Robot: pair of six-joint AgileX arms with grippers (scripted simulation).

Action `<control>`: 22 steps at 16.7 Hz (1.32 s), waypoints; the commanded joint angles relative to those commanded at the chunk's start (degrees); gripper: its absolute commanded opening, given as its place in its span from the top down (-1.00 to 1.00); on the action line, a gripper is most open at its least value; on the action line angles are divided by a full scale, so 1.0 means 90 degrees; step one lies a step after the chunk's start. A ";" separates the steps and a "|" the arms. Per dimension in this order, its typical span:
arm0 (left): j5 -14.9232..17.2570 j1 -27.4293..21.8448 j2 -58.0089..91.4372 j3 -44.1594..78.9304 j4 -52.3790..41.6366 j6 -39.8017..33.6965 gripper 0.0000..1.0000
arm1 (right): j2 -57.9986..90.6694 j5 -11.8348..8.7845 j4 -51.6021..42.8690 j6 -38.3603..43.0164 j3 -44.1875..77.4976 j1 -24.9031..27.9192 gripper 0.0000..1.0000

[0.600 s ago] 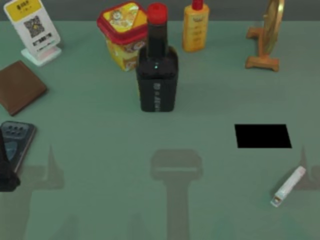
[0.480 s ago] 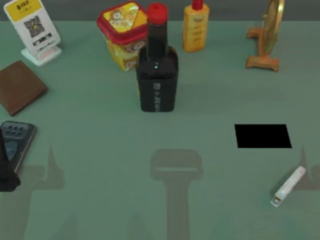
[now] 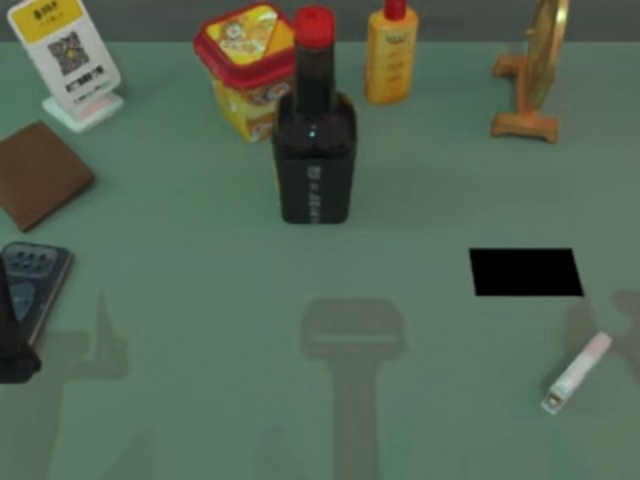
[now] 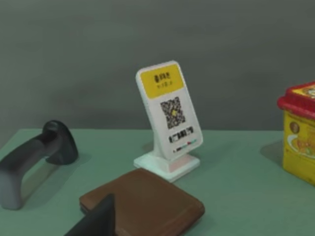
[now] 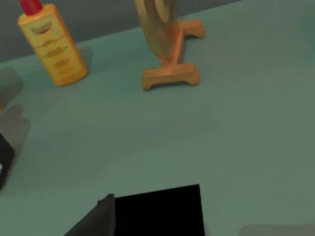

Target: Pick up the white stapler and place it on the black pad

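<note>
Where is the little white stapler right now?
In the top view the stapler lies slanted on the table's right side near the front edge, just below the black pad, not touching it.

The black pad [image 3: 526, 272] looks dead matt, the white stapler [image 3: 577, 373] smooth plastic with a metal end, the tabletop [image 3: 200, 280] matt green.

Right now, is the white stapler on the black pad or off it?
Off: the white stapler lies flat on the table, apart from the black pad.
</note>
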 joint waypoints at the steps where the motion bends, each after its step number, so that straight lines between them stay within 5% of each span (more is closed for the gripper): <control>1: 0.0000 0.0000 0.0000 0.0000 0.0000 0.0000 -1.00 | 0.0594 0.0002 -0.0376 0.0373 0.0390 0.0112 -1.00; 13: 0.0000 0.0000 0.0000 0.0000 0.0000 0.0000 -1.00 | 0.7017 0.0007 -0.4639 0.4559 0.4745 0.1399 -1.00; 22: 0.0000 0.0000 0.0000 0.0000 0.0000 0.0000 -1.00 | 0.7882 -0.0002 -0.5228 0.5197 0.5441 0.1565 -1.00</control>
